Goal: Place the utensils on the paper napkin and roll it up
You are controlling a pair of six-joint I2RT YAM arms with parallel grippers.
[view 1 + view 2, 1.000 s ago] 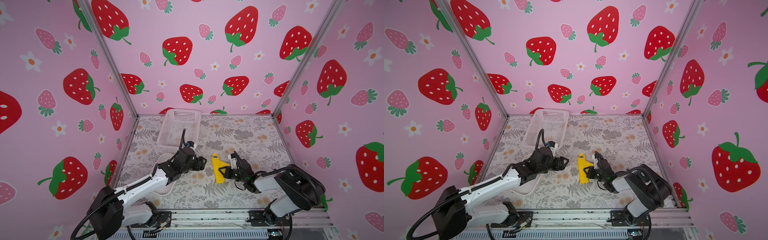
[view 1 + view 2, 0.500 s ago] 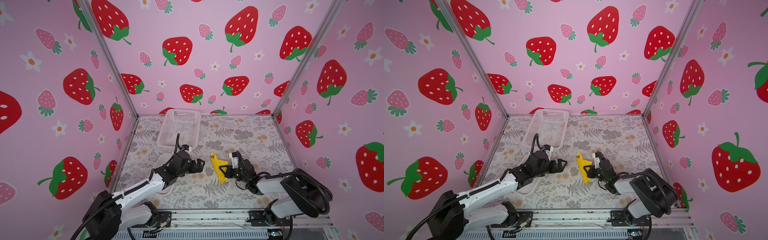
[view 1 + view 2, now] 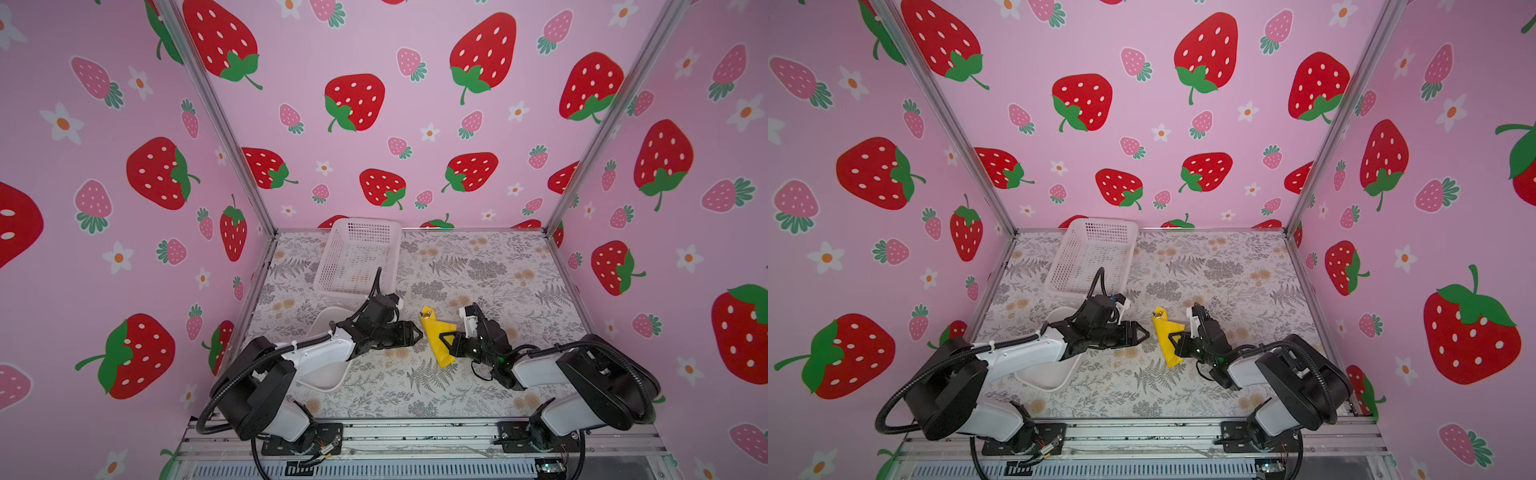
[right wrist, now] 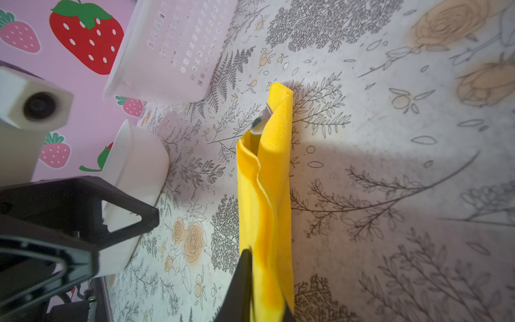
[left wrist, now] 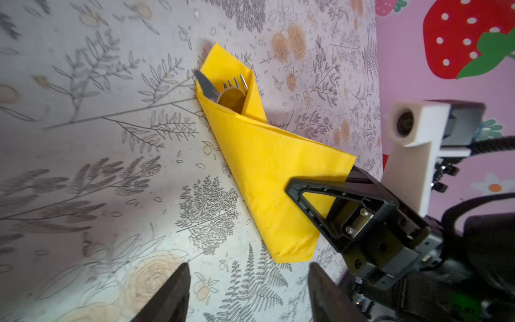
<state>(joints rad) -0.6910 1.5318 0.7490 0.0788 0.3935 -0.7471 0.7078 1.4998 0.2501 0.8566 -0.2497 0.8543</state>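
Left wrist view: we see only the heads of the utensils, a knife tip, fork tines and a spoon bowl, at the open end; the handles are hidden inside the wrap.
Paper napkin: folded around the cutlery and lying mid-table, with one flap sticking out sideways; we cannot tell how tightly it is wound.
Right gripper: clamped on that flap, with its other finger mostly behind the paper.
Left gripper: fingers parted with nothing between them, just left of the napkin's long side.
Tray: white, largely covered by the left arm.
Basket: white and perforated, by the back wall.
Table: grey fern-and-flower print.
Walls: pink with strawberries.
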